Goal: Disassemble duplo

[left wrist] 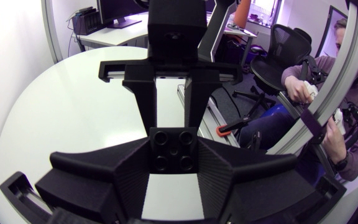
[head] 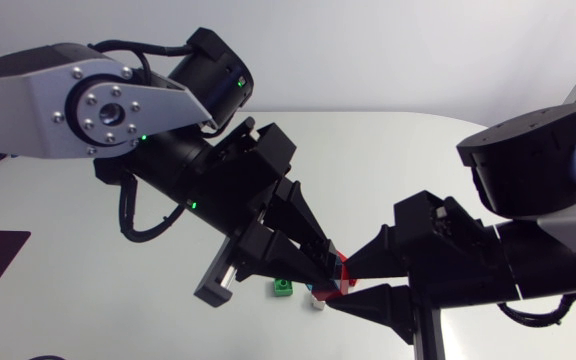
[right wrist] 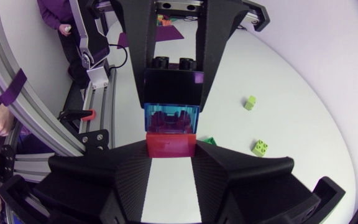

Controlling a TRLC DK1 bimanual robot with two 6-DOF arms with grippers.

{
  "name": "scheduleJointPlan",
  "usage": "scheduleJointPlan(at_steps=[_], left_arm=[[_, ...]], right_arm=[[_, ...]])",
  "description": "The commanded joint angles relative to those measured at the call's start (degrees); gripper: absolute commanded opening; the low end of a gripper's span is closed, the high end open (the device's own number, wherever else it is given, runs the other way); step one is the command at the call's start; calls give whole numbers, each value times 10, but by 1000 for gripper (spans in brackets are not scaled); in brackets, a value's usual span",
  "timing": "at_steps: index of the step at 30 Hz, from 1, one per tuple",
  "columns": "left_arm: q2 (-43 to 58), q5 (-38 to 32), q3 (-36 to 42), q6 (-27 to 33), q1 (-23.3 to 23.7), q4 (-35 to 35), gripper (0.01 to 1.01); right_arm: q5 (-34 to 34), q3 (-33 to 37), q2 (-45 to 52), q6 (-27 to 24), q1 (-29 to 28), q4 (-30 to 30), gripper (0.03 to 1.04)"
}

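Observation:
A short duplo stack hangs in the air between my two grippers. It reads red brick (right wrist: 169, 144), see-through blue brick (right wrist: 171, 118), black brick (right wrist: 171, 86), all pressed together. My right gripper (right wrist: 169, 154) is shut on the red end. My left gripper (left wrist: 173, 157) is shut on the black brick (left wrist: 173, 149), whose round studs face its camera. In the head view both grippers meet tip to tip above the table's front, left gripper (head: 326, 262) against right gripper (head: 356, 285), with only a bit of the red brick (head: 344, 274) showing.
Loose bricks lie on the white table (head: 388, 160) below the grippers: a green one (head: 284, 288), a white one (head: 317, 305) and a small blue one (head: 311, 291). The right wrist view shows green bricks (right wrist: 259, 147) and a lighter green one (right wrist: 250, 102) beside the stack.

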Motion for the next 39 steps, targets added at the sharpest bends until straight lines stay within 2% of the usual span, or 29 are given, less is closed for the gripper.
scheduleJointPlan(at_steps=[1,7,10,14,20,25,33,34,35,38,39], left_arm=[[18,12,40,34,4,-28,333],[18,23,57,47,18,-49,333],[4,19,44,49,34,-40,336],[-25,-30,-26,21,36,53,336],[-38,-61,-72,20,31,81,338],[-42,-78,-96,15,20,106,338],[-37,-78,-97,15,13,118,339],[-34,-78,-96,15,12,118,339],[-33,-78,-95,15,10,118,339],[-28,-78,-93,15,7,121,339],[-27,-78,-92,15,7,122,339]], right_arm=[[9,-23,-4,-21,8,-8,195],[24,-36,4,-34,1,1,197],[31,-35,22,-55,-61,18,197],[33,-30,93,-71,-154,71,202],[70,-5,240,-70,-194,155,210],[145,12,360,-70,-197,232,213],[182,56,471,-70,-219,237,230],[182,56,472,-70,-219,236,252],[182,55,472,-70,-219,234,357],[179,55,465,-70,-222,230,818],[179,55,460,-68,-225,225,931]])
